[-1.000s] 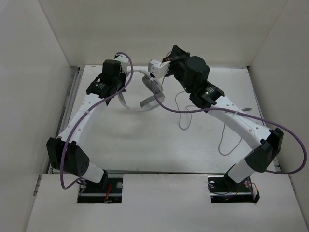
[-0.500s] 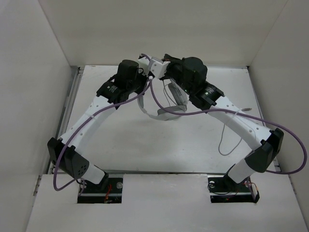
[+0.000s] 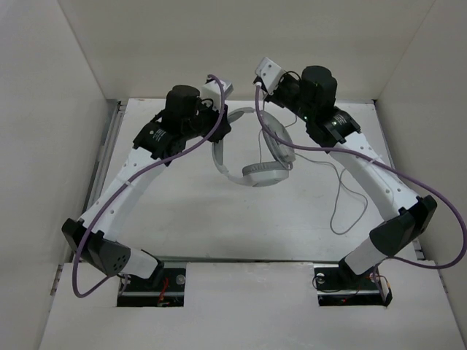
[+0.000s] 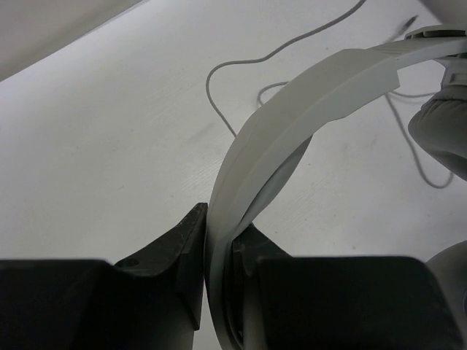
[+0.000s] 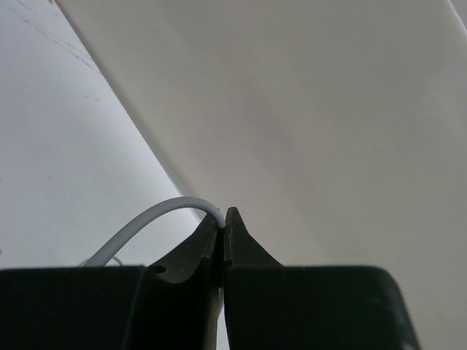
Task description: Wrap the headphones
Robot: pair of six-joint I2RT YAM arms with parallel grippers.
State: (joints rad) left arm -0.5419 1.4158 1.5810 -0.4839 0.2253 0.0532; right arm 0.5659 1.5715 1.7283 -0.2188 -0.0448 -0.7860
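Left claw (image 4: pixel 219 222) is closed on the headphones (image 3: pixel 266 173): its two dark fingers (image 4: pixel 191 240) press the flat, pale headband (image 4: pixel 306 95) from both sides, and no gap shows between the fingers and the band. From this grip the headband curves up and away to the right in the left wrist view, and one grey padded earcup (image 4: pixel 438 131) shows at the right edge.

Right claw (image 5: pixel 224 222) is also closed, and it pinches the thin grey cable (image 5: pixel 146 219) right at its fingertips. The cable comes out on the left side of the tips and bends down in an arc.

In the top view the headphones are in the far middle part of the counter (image 3: pixel 190 211), between the two arms. The headband stands nearly upright and the earcups are at the lower right of it. I cannot tell if the lowest earcup touches the counter or hangs just above it. The right claw is raised high near the back wall (image 3: pixel 241 44), above and to the right of the headphones. More of the cable lies in loose loops on the counter on the right side, under the right arm
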